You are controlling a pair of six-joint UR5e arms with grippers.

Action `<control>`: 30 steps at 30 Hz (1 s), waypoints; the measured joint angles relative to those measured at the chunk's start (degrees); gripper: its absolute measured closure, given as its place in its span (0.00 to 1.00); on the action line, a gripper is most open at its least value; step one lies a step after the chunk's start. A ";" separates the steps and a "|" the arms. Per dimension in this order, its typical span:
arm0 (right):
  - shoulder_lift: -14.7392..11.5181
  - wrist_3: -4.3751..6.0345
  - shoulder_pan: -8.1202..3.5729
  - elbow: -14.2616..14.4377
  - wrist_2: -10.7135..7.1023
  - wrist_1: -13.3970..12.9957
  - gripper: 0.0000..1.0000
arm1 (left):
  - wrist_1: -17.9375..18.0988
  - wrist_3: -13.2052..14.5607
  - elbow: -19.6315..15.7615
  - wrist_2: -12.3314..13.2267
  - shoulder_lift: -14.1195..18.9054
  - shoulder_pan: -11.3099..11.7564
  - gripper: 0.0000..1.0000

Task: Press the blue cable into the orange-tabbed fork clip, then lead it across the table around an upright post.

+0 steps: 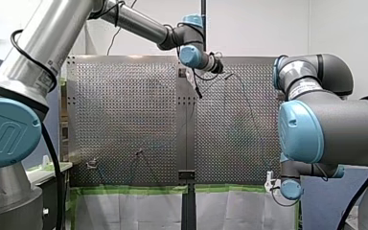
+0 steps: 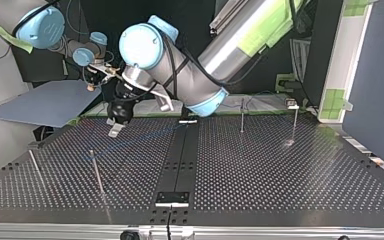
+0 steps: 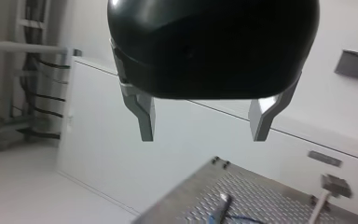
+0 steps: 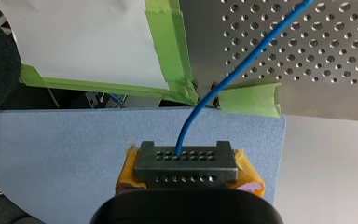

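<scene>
The blue cable (image 4: 223,84) runs from my right gripper (image 4: 185,161) out over the perforated table (image 4: 335,56). That gripper, with yellow pads (image 4: 249,175), is shut on the cable's end beyond the table's edge. In the top view it sits at the far left (image 2: 94,84), and the cable (image 2: 145,137) is a faint line across the plate. My left gripper (image 3: 205,137), black with metal fingers (image 3: 144,116), hangs open and empty above the table (image 2: 115,127). Ahead of it stands an upright post (image 3: 319,205). A small clip (image 2: 292,103) sits at the top view's far right; its tabs are too small to tell.
Thin upright posts stand at the top view's near left (image 2: 97,172), far left edge (image 2: 35,165) and far right (image 2: 242,115). A black rail (image 2: 180,155) runs down the table's middle. Green tape (image 4: 249,100) and a blue-grey sheet (image 4: 74,140) lie under my right gripper.
</scene>
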 joint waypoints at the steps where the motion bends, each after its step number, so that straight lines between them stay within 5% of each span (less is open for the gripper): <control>1: 0.00 0.00 0.00 0.00 0.00 0.00 1.00 | -0.46 0.36 0.51 -0.15 -0.48 -0.02 0.02; 14: 0.00 0.00 0.16 -0.01 0.00 0.08 1.00 | -7.96 4.80 8.04 -6.16 -3.08 -0.83 0.02; 30: 0.00 0.24 0.51 -0.34 0.00 0.15 1.00 | -16.09 7.35 16.13 -5.96 -7.08 -2.17 0.02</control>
